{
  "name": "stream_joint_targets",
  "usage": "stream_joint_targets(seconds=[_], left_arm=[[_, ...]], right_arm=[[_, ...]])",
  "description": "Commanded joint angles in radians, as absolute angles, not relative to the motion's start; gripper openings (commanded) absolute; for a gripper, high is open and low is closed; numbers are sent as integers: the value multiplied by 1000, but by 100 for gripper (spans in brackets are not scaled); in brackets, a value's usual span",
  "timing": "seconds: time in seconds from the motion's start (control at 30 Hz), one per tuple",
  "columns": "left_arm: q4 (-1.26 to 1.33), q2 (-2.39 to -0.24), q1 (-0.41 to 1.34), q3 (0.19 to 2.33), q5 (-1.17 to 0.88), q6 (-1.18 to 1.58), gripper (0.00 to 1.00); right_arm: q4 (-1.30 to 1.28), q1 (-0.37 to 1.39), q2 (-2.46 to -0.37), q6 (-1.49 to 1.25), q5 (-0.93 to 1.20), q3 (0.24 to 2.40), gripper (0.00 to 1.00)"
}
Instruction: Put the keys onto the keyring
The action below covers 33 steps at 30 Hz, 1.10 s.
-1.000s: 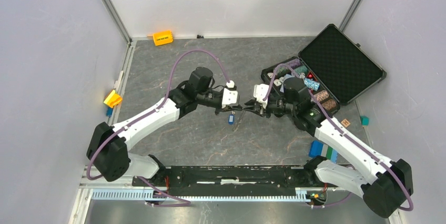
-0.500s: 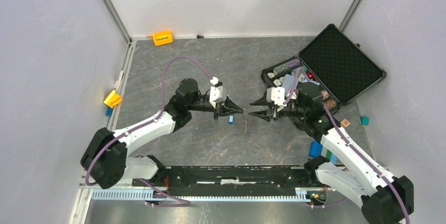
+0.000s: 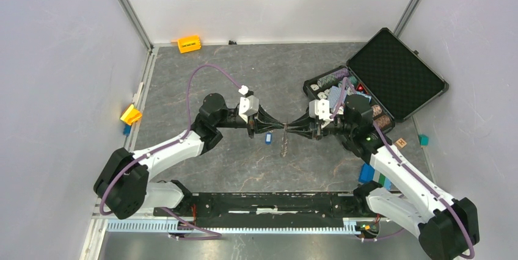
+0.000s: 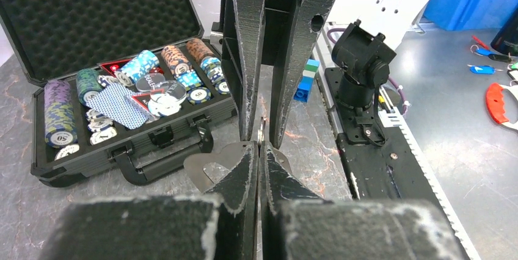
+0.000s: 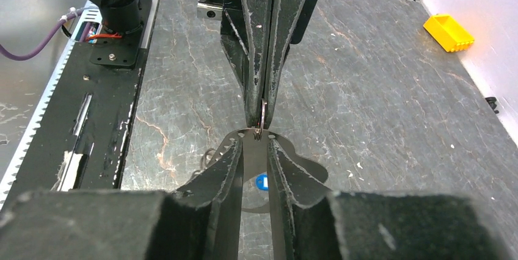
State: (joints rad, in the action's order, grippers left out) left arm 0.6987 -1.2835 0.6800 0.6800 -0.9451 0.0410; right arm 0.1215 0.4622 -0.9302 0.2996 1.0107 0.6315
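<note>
My left gripper (image 3: 279, 126) and right gripper (image 3: 290, 127) meet tip to tip over the middle of the table. In the right wrist view the left gripper (image 5: 261, 112) is shut on a small metal keyring (image 5: 262, 119), held edge-on at its tips. My right gripper (image 5: 256, 141) is open by a narrow gap, its fingertips on either side of the keyring (image 4: 261, 133). A blue key (image 3: 267, 138) tag lies on the table just below the grippers and shows between the right fingers (image 5: 261, 181). A dark thin piece (image 3: 283, 145) lies or hangs beneath the tips; I cannot tell which.
An open black case (image 3: 391, 74) with poker chips and cards stands at the back right. An orange block (image 3: 189, 44) is at the back wall, a yellow piece (image 3: 130, 114) at the left edge, blue blocks (image 3: 371, 174) and a wooden cube (image 3: 401, 143) at the right.
A second ago the tips were together, then they drew apart with the right jaws wide. Now both grippers have closed in again and the right jaws have narrowed around the ring.
</note>
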Motion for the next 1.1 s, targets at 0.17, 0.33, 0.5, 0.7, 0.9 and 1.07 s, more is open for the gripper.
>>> stream_joint_targets(seconds=[0.17,0.33,0.5,0.7,0.9,1.07], left_arm=[[748,-1295,677,681,-969,67,2],[742,-1300,677,682,-972,63,2],[743,-1301,677,684,-971,66,2],[744,-1300,678,682,-974,65,2],[600,-1281,677,708,-977,-72,14],[242,-1268,678,819,-963,-334,36]], right_arm=[[175,458,-930,272,1011,641,24],[187,459,-935,256,1014,643,25],[193,459,-938,252,1010,640,14],[192,459,-936,253,983,637,0],[87,465,-952,342,934,673,0],[-111,512,-973,510,834,742,0]])
